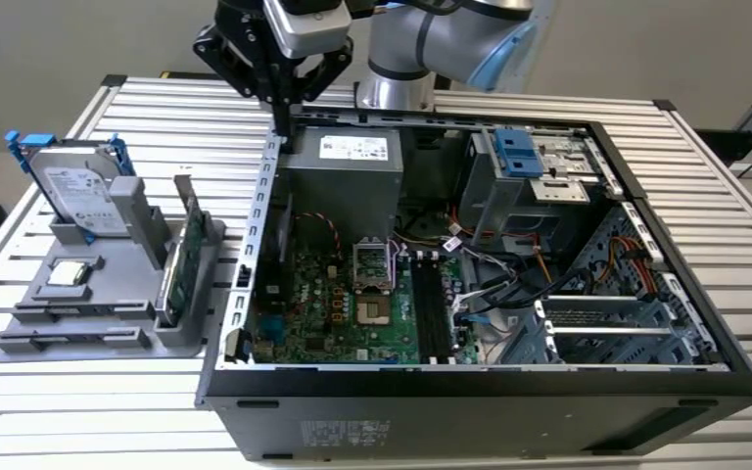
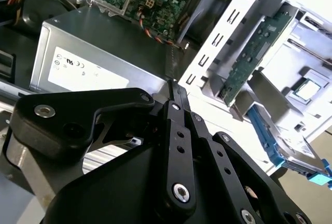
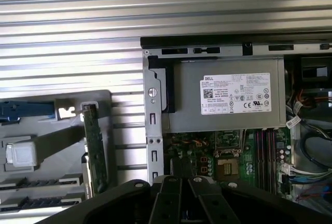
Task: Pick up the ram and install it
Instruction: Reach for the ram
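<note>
My gripper (image 1: 282,123) hangs at the back left corner of the open computer case (image 1: 481,377), over its side wall beside the grey power supply (image 1: 344,166). Its black fingers (image 2: 174,93) taper to a single thin tip, shut, and I see nothing between them. The ram is hidden or out of view; no blue stick shows. Black memory slots (image 1: 429,313) run along the green motherboard (image 1: 337,313) inside the case, and they also show in the first wrist view as memory slots (image 3: 264,156).
At the exterior view's left, a grey holder (image 1: 102,328) carries a silver hard drive with blue rails (image 1: 78,191), an upright green card (image 1: 191,250) and a small square chip (image 1: 70,274). Cables (image 1: 507,279) and a blue-fronted drive cage (image 1: 533,162) crowd the case's right side.
</note>
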Available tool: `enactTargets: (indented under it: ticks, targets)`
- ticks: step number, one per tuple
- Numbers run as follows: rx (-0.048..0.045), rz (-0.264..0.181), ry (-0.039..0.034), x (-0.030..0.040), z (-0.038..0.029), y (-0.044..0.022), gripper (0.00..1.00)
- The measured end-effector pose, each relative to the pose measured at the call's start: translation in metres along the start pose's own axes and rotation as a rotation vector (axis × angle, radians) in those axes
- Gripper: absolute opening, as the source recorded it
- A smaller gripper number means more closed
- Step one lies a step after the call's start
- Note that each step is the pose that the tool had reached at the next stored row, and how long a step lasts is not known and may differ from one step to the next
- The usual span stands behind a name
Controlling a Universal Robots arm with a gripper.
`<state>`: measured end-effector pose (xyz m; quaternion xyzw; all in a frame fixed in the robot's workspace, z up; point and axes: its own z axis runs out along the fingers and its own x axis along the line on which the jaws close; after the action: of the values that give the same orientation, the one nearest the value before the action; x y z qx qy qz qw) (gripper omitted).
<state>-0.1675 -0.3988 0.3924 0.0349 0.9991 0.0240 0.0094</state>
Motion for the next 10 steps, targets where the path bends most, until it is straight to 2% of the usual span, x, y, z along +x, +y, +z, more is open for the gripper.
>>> enactTargets:
  ticks: [10]
  targets:
    - [0.0001,0.0,0.0004,0.0026,0.0,-0.0002,0.0]
